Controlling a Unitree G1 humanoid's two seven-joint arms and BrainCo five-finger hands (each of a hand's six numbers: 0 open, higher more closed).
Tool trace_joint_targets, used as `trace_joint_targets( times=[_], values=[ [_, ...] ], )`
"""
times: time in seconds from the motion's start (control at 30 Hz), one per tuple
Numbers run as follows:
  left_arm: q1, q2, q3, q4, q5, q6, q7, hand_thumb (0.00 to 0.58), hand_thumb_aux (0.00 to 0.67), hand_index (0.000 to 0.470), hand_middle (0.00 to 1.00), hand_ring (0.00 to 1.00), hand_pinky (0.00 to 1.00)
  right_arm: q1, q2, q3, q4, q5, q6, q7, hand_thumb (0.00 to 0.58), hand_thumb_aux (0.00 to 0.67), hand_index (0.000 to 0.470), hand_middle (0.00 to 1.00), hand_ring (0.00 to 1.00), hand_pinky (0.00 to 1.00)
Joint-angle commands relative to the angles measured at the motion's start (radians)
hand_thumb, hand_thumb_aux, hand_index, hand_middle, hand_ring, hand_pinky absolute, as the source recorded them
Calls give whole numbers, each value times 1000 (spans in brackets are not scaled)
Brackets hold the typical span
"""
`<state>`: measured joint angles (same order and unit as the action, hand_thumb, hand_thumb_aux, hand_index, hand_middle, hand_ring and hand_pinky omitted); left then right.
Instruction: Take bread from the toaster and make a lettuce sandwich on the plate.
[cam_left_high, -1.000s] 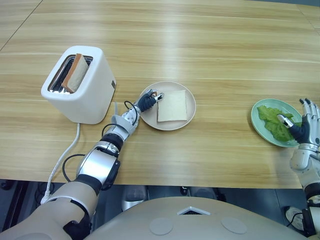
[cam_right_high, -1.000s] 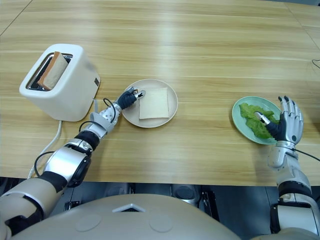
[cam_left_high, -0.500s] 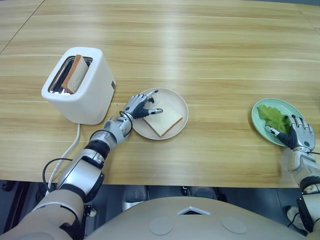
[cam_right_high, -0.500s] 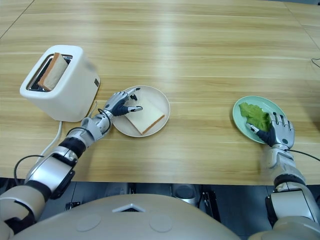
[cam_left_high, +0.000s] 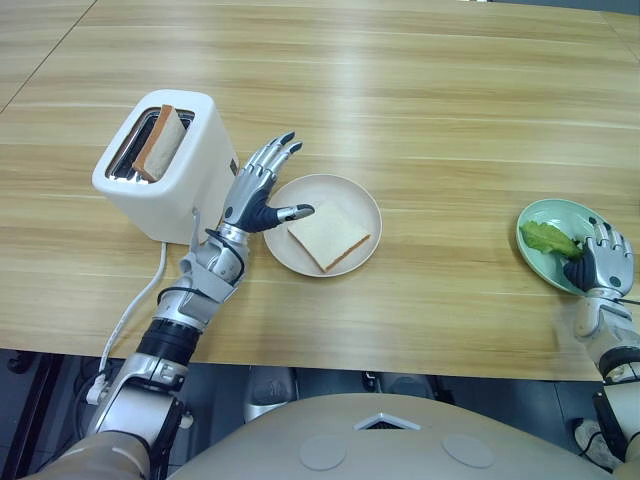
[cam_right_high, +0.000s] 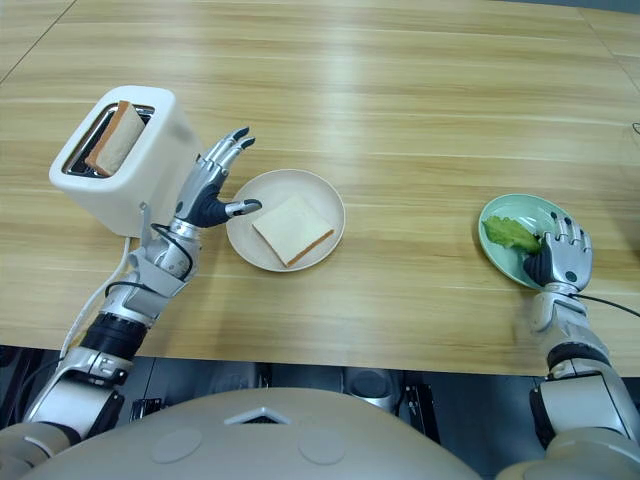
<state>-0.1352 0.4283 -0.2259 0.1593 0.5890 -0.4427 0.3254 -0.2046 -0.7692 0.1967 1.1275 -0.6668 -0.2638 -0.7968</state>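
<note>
**Toaster** (cam_left_high: 170, 190): white, two slots, far left of the bench, standing upright. Its pale cord (cam_left_high: 135, 305) trails off the near edge.

**Toaster bread** (cam_left_high: 162, 142): one browned slice standing on edge in a slot, its top proud of the opening. Judged light, dry and stiff but crumbly. Best pinched by the exposed top edge and lifted straight up.

**Left robot hand** (cam_left_high: 258, 190): raised between the toaster and the beige plate, fingers spread wide and thumb out toward the plate. It holds nothing.

**Beige plate** (cam_left_high: 340, 190): round, near the middle of the bench and just right of the toaster.

**Plate bread** (cam_left_high: 328, 236): one pale slice lying flat on the beige plate, turned cornerwise. Judged soft and easily dented.

**Green plate** (cam_left_high: 560, 207): smaller, at the far right, well apart from the beige plate.

**Lettuce leaf** (cam_left_high: 548, 238): a crumpled leaf lying on the green plate. Judged very light, limp and easily torn, and possibly damp. It likely needs a gentle pinch at one end, and it will droop when lifted.

**Right robot hand** (cam_left_high: 598, 265): at the near right rim of the green plate, fingers still mostly open at the leaf's right end, not yet gripping it.

**Bench** (cam_left_high: 420, 100): light wood planks, smooth with a soft sheen. Plates would probably slide on it if nudged. Dark floor shows below the near edge.
</note>
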Motion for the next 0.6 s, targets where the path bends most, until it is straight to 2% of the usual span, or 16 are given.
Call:
trace_joint_targets(
  times=[0.03, 0.2, 0.3, 0.4, 0.6],
  values=[
    [56, -12, 58, -55, -38, 0, 6, 0, 0, 0, 0, 0, 0, 63, -25, 19, -240, -51, -2, -75, 580, 670, 460, 0, 0, 0],
    [122, -38, 108, -113, -33, -37, 49, 0, 0, 0, 0, 0, 0, 169, 24, -5, -801, -87, 51, 32, 580, 670, 460, 0, 0, 0],
    [151, -48, 122, -144, -18, -59, 69, 0, 0, 0, 0, 0, 0, 154, 88, 28, -925, -113, 35, 87, 580, 670, 460, 0, 0, 0],
    [173, -46, 142, -189, 12, -71, 91, 0, 0, 0, 0, 0, 0, 95, 170, 99, -963, -142, 1, 147, 580, 670, 460, 0, 0, 0],
    [208, -67, 232, -278, 44, -37, 145, 0, 0, 0, 0, 0, 0, -87, 358, 278, -760, -222, -98, 181, 580, 670, 460, 0, 0, 0]
  ],
)
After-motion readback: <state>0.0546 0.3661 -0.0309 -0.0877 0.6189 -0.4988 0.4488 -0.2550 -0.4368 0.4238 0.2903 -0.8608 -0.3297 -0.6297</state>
